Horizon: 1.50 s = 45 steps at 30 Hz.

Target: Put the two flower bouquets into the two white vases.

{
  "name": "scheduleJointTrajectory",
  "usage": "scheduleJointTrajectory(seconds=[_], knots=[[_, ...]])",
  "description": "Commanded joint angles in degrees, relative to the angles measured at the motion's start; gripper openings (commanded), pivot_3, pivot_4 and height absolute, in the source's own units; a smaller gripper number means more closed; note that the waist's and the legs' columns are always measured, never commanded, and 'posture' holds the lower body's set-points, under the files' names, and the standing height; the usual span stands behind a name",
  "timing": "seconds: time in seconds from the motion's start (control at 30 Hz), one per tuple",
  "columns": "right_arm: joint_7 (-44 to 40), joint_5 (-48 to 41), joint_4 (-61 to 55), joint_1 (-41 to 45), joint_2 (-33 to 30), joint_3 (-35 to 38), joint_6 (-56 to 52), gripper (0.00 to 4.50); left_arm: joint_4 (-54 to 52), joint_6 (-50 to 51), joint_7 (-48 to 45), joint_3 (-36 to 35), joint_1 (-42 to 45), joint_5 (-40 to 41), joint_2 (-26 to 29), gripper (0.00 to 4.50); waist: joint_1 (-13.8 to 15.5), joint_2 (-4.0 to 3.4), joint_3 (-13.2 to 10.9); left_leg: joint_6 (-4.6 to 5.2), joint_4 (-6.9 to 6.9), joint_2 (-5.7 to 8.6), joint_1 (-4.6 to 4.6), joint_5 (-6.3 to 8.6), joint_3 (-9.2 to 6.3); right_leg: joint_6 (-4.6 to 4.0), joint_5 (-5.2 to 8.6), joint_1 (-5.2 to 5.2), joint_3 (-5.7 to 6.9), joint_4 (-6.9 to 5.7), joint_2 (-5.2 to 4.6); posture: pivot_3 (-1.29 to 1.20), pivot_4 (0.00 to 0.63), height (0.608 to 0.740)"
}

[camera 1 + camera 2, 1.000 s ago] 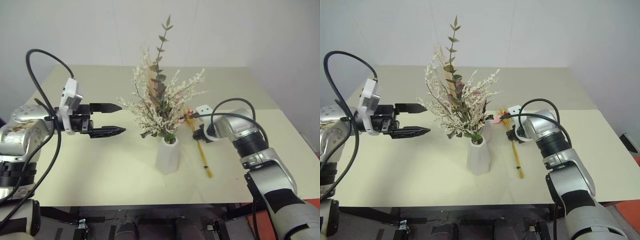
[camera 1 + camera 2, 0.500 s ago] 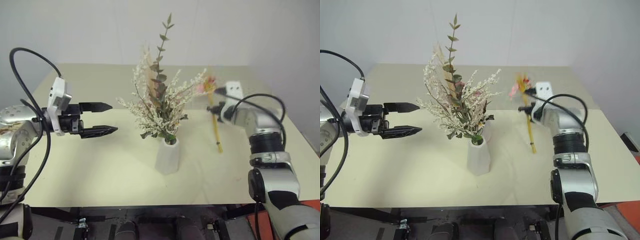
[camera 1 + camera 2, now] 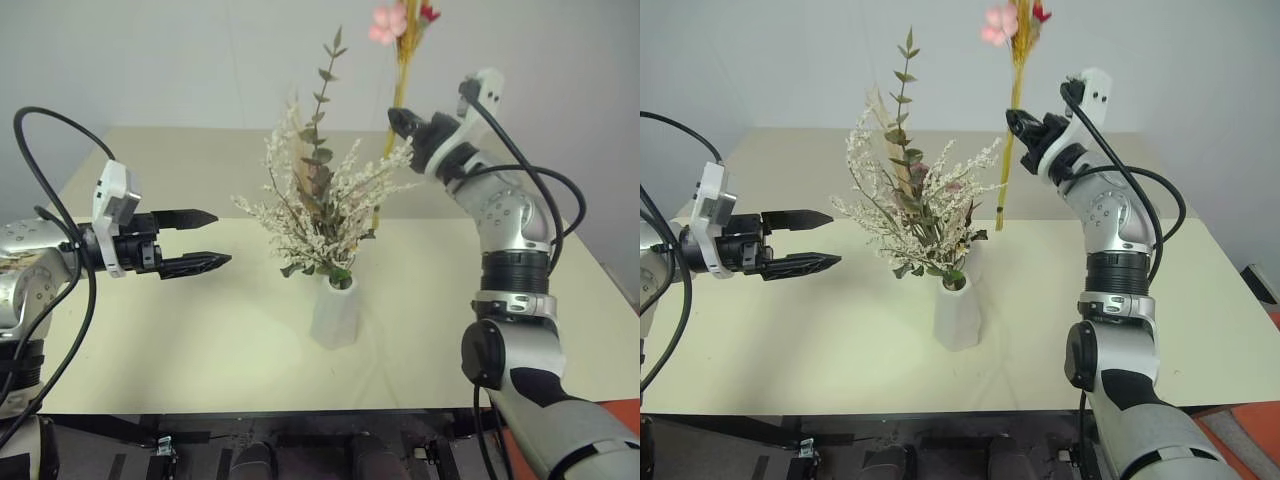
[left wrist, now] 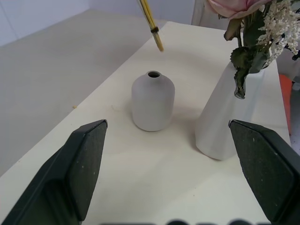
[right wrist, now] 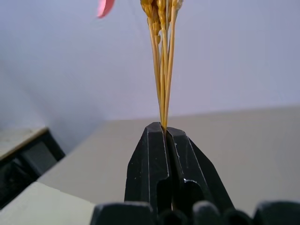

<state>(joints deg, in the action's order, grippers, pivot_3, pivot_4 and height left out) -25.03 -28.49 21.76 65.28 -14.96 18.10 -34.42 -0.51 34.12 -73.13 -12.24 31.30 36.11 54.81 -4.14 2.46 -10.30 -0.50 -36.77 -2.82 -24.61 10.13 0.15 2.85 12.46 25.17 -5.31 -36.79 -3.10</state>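
Observation:
The bushy white bouquet (image 3: 320, 205) stands in the taller tapered white vase (image 3: 335, 312) at the table's middle. My right gripper (image 3: 398, 118) is raised behind and to the right of it, shut on the thin yellow-orange stem bundle (image 5: 163, 70). This bundle stands nearly upright in the air, its pink and red blossoms (image 3: 392, 18) on top. The bundle's lower end (image 4: 153, 26) hangs above the shorter rounded white vase (image 4: 153, 101), whose mouth is empty. My left gripper (image 3: 220, 237) hovers open left of the bouquet, level, with nothing between its fingers.
The cream table (image 3: 200, 330) runs wide around the vases, with its front edge close to me and pale walls behind. A black cable (image 3: 60, 150) loops above my left arm.
My right gripper has lifted the yellow-orange stem bundle off the table, raised it high and turned it upright. The left gripper has stayed nearly in place.

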Motion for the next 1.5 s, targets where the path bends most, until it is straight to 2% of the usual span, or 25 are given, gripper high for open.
scheduleJointTrajectory(seconds=[0.03,0.23,0.4,0.63,1.5], knots=[[-1.8,-2.6,-3.1,1.6,0.4,0.0,1.8,0.01,-2.3,0.4,0.4,-2.1,-0.2,1.2,1.2,4.5,0.2,0.0,0.0,0.0,0.0,0.0,0.0,0.0,0.0,0.0,0.0,0.0,0.01,0.0,0.0,0.0,0.15,0.74],[-2.8,-6.4,-6.3,-0.5,2.4,-0.5,-0.3,0.01,-3.1,0.7,0.6,-2.8,-1.2,1.5,1.3,4.5,0.1,-0.01,0.0,0.0,0.0,0.0,-0.01,0.0,0.0,-0.01,0.0,0.0,0.02,0.0,0.0,0.0,0.15,0.74],[-3.4,-4.1,-10.1,-4.2,5.3,-5.0,2.5,0.01,-2.2,0.5,0.5,-2.1,-0.2,1.2,1.4,4.5,-0.1,-0.01,0.0,0.0,0.0,-0.01,0.02,0.0,0.0,-0.02,0.0,0.01,0.01,-0.06,0.01,0.0,0.15,0.74],[-3.8,-2.2,-11.2,-6.8,5.9,-8.1,6.6,0.01,-1.5,0.2,0.0,-1.7,0.8,0.9,1.4,4.5,0.2,-0.02,0.0,0.0,0.0,0.0,0.01,0.0,-0.01,-0.02,0.0,0.02,0.02,-0.06,0.0,0.0,0.15,0.74],[-3.5,0.9,-7.2,-7.2,6.3,-8.6,13.6,0.01,-1.3,0.5,-0.5,-1.5,1.0,0.8,1.7,4.5,0.1,-0.02,0.0,0.0,0.0,-0.01,0.01,0.0,-0.01,-0.03,0.01,0.03,0.02,-0.07,0.0,0.0,0.15,0.74]])
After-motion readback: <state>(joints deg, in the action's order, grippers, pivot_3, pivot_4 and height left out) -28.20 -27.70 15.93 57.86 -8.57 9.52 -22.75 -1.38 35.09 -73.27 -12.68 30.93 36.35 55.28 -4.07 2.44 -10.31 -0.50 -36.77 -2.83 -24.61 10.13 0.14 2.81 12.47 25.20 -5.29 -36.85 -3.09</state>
